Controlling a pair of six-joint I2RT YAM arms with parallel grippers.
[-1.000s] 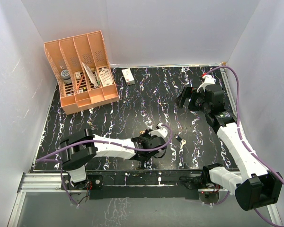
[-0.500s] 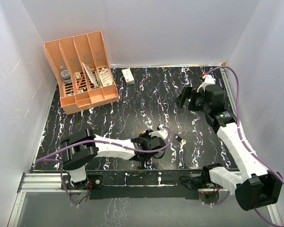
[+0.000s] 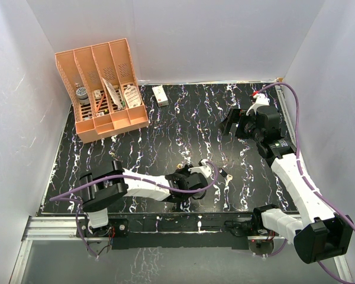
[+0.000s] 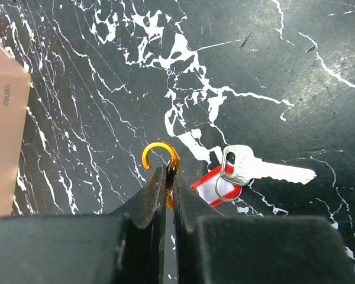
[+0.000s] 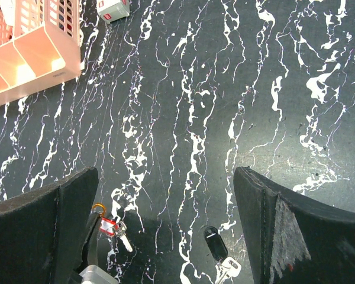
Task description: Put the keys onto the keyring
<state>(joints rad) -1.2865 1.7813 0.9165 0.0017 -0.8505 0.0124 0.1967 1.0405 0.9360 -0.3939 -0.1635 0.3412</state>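
Note:
My left gripper (image 4: 168, 171) is shut on the orange keyring (image 4: 157, 144), whose open hook sticks out past the fingertips just above the table. The red-headed key (image 4: 222, 184) lies just to the right of the fingers, its silver blade (image 4: 266, 170) pointing right. In the top view the left gripper (image 3: 185, 176) is low at the front middle. The black-headed key (image 5: 215, 239) lies on the table a little to the right of it and also shows in the top view (image 3: 225, 174). My right gripper (image 3: 235, 123) is open and empty, held high at the back right.
An orange compartment organiser (image 3: 100, 89) stands at the back left, with a small white box (image 3: 160, 95) to its right. White walls close in the black marbled table (image 3: 165, 136).
The left arm's elbow has shifted right and its wrist has drawn slightly nearer, still holding the keyring. The right arm and the black-headed key have not moved.

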